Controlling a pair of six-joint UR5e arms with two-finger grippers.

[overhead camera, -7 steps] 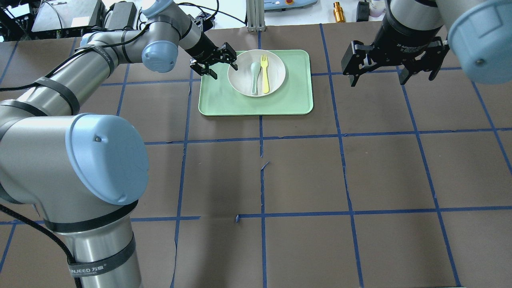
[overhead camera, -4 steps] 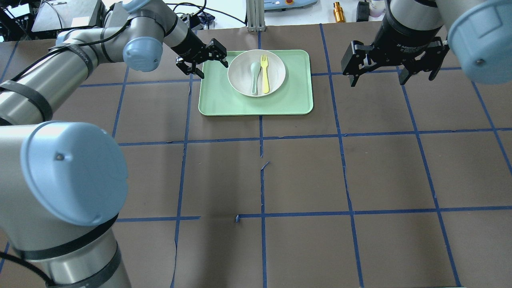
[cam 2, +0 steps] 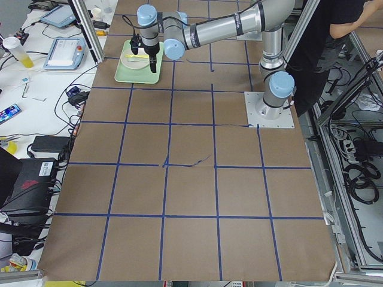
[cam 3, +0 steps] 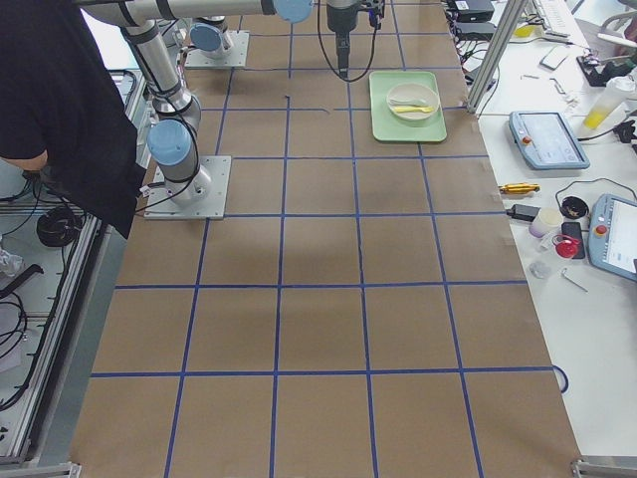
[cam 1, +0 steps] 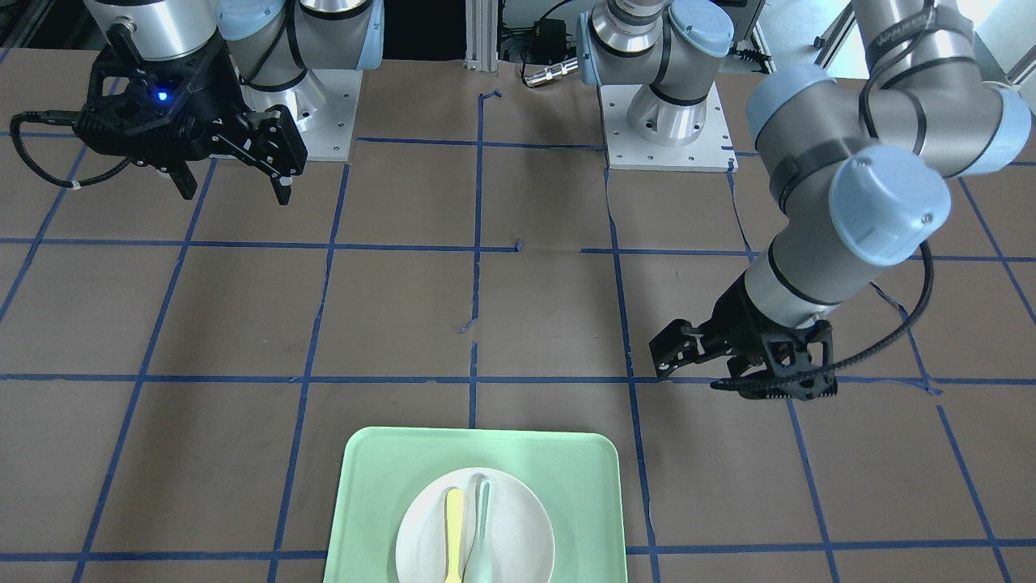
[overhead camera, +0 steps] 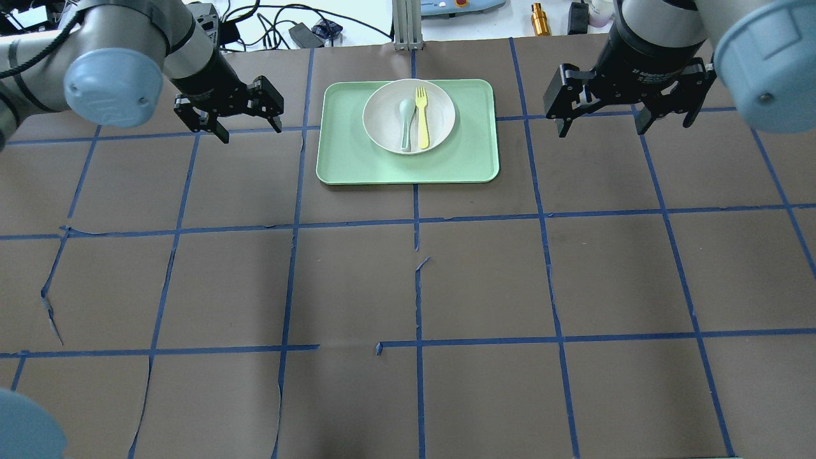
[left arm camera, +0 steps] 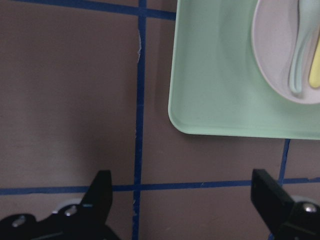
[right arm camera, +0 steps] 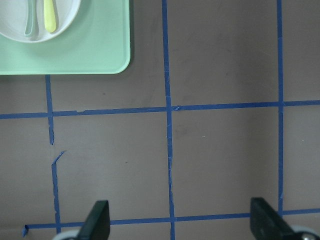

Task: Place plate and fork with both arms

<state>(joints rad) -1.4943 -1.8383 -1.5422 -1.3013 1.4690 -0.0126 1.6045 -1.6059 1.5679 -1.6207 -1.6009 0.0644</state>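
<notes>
Left claw (overhead camera: 248, 127) backed off to 9 o'clock of tray (overhead camera: 344, 159), released and empty. Right claw (overhead camera: 626, 124) released at 3 o'clock. Fork (overhead camera: 422, 121) lies in plate (overhead camera: 441, 115) on tray, spoon (overhead camera: 406, 124) at its 9. Suggest narrow pinch on fork handle, clear of spoon.

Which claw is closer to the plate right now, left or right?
Left. The left claw is raised, just off the tray's left edge, beside the plate. The right claw hangs higher and farther out, past the tray's right side.
</notes>
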